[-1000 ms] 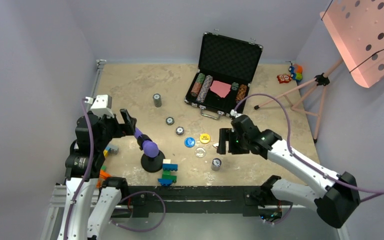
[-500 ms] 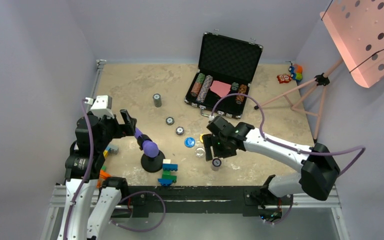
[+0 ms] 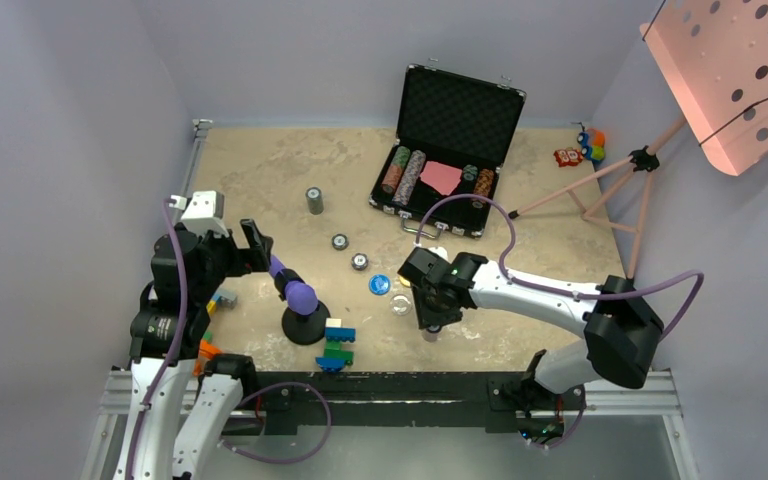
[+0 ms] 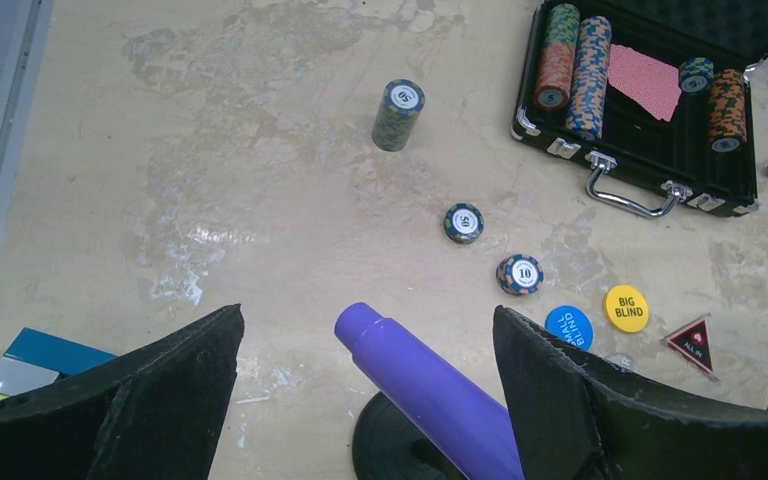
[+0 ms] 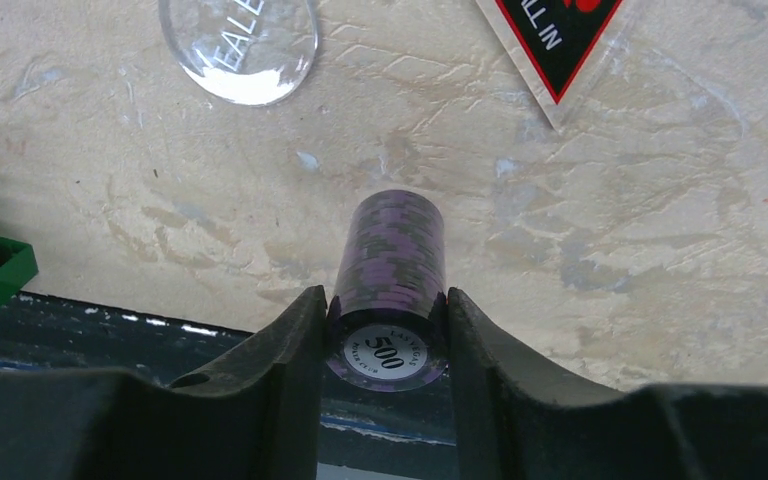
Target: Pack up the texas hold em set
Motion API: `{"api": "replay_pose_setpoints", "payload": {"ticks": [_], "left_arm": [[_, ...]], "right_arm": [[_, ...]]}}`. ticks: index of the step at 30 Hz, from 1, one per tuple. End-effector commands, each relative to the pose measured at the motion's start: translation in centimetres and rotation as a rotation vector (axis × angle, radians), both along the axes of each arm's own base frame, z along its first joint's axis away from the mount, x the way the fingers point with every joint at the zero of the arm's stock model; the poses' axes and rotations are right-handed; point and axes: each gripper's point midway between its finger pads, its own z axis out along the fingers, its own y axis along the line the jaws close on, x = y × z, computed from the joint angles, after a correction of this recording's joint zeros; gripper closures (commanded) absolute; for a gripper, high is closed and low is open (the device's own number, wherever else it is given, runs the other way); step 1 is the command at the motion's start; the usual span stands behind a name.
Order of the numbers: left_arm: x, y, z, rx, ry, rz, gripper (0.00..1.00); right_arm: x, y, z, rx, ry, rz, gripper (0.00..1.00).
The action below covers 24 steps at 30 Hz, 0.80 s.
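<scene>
Swinging in from beside the round buttons, the right gripper (image 5: 384,302) has come toward the near table edge and narrowed its jaws, which were wider a second ago. They now press on both sides of the purple chip stack (image 5: 390,250). The left gripper (image 4: 365,322) has not moved. It hangs wide open and empty above the purple-tipped object (image 4: 430,390).

The stack stands upright just inside the near edge, with its long axis vertical and the "500" face pointing up at the wrist camera. The fingers (image 5: 295,345) seem to reach only the upper chips, so a lift from here might leave the lower ones behind. A better grip would probably go lower, so that the pads cover the whole column. The squeeze should be even and the lift straight up, with no tilt.

Just beyond the stack lie the clear dealer button (image 5: 240,45) and the all-in triangle (image 5: 555,40). Farther out are the blue button (image 4: 569,327) and the yellow button (image 4: 627,307), then two loose chips (image 4: 519,273) and a second standing stack (image 4: 398,101). At the far side sits the black case (image 3: 407,208), with its lid upright. Its chip rows (image 3: 409,172) lie on their sides, running from the handle toward the hinge. The held stack would likely need turning flat to match them.
</scene>
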Motion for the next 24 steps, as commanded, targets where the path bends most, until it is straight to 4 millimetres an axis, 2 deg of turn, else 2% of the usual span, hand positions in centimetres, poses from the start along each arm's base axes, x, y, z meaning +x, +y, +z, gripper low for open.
{"api": "replay_pose_setpoints", "payload": {"ticks": [1, 3, 4, 5, 9, 12, 17, 20, 24], "left_arm": [[0.2, -0.1, 0.2, 0.011, -0.017, -0.012, 0.02], [0.3, -0.4, 0.4, 0.007, -0.023, -0.027, 0.02], [0.3, -0.6, 0.6, 0.004, -0.032, -0.039, 0.02], [0.3, -0.8, 0.8, 0.001, -0.041, -0.054, 0.02], [0.2, -2.0, 2.6, -0.014, -0.115, -0.126, 0.06], [0.2, -2.3, 4.3, -0.024, -0.157, -0.142, 0.07], [0.1, -2.5, 6.3, -0.040, -0.203, -0.144, 0.07], [0.3, -2.3, 5.8, -0.037, -0.199, -0.132, 0.07], [0.7, -1.8, 4.0, -0.021, -0.176, -0.106, 0.07]], "right_arm": [[1.2, 0.7, 0.8, 0.034, -0.061, -0.030, 0.71], [1.2, 0.5, 1.4, 0.037, -0.076, -0.036, 0.85], [1.2, 0.5, 1.7, 0.049, -0.079, -0.034, 0.95], [1.2, 0.5, 2.3, 0.061, -0.090, -0.030, 1.00], [2.8, -0.4, 5.1, 0.068, -0.192, -0.025, 1.00], [5.1, -1.7, 7.7, 0.051, -0.285, -0.051, 1.00], [9.4, -5.4, 11.3, 0.018, -0.455, -0.171, 1.00], [11.9, -7.1, 13.5, 0.015, -0.576, -0.266, 1.00], [14.6, -8.0, 15.7, 0.043, -0.739, -0.382, 1.00]]}}
